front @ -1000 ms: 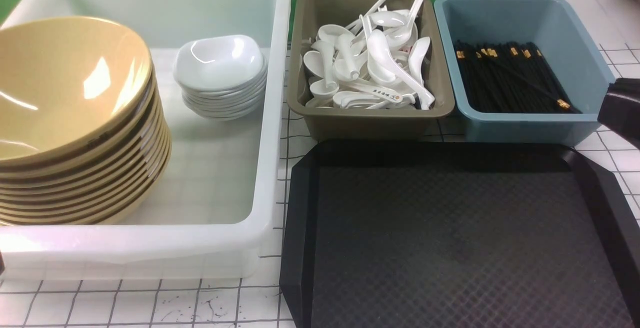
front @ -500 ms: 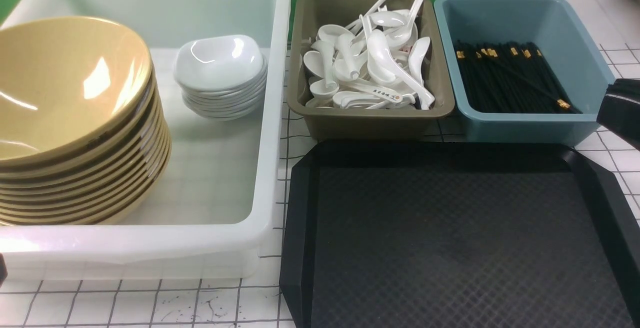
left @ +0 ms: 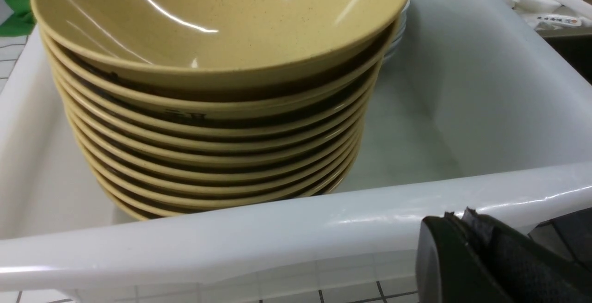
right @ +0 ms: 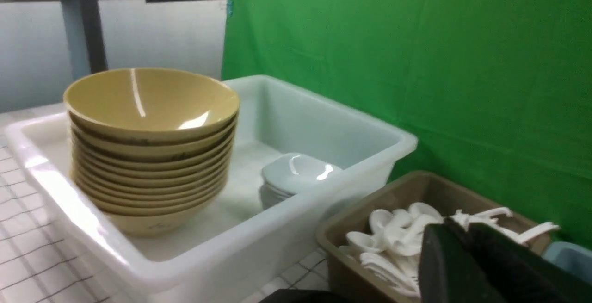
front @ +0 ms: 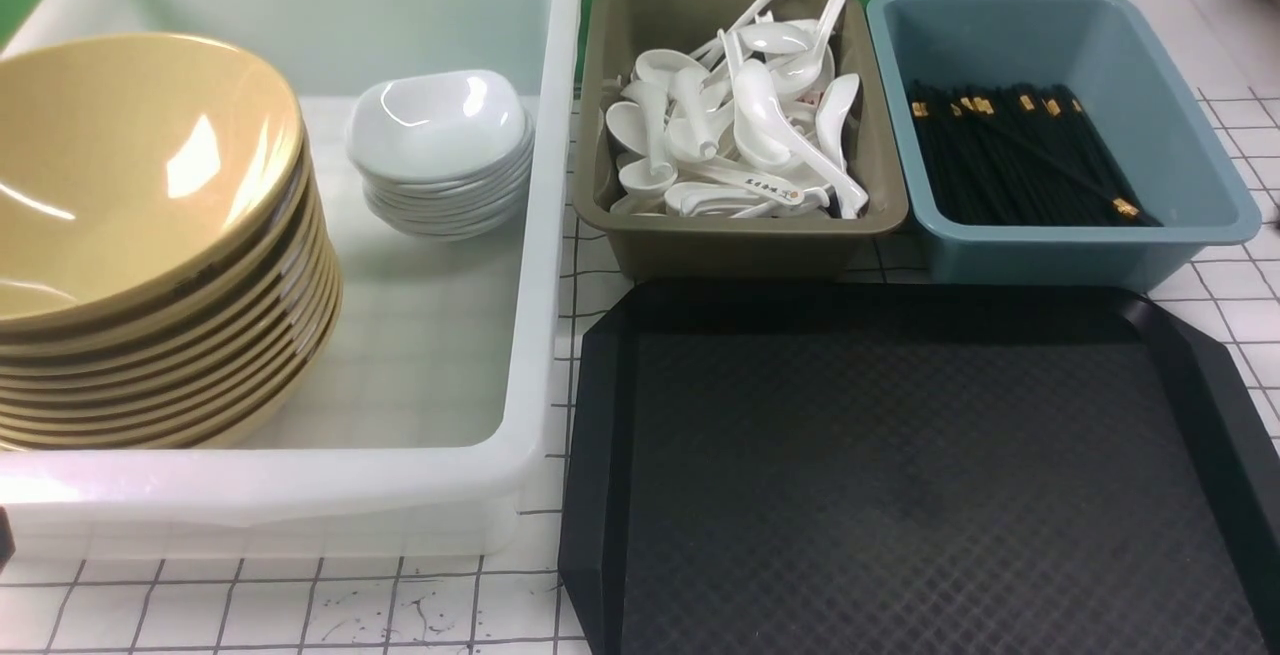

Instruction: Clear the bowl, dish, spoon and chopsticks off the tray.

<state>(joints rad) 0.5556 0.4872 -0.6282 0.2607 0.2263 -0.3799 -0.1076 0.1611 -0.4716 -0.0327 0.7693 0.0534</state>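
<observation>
The black tray [front: 900,455] lies bare, with nothing on its textured surface. A yellow bowl [front: 120,155] tops a stack of several bowls in the white tub [front: 300,495], also visible from the left wrist as the bowl [left: 217,11]. A white dish [front: 435,120] tops a smaller stack beside it. White spoons [front: 740,125] fill the brown bin, and black chopsticks [front: 1010,155] lie in the blue bin. My left gripper [left: 458,217] is shut and empty, just outside the tub's near wall. My right gripper [right: 455,224] is shut and empty, raised near the spoons [right: 393,238].
The brown bin [front: 740,245] and blue bin [front: 1060,255] stand side by side behind the tray, the white tub to its left. A green backdrop [right: 416,62] hangs behind them. The table is white with a black grid.
The dark part of my right arm at the right edge of the front view has pulled out of that view. Nothing else has moved.
</observation>
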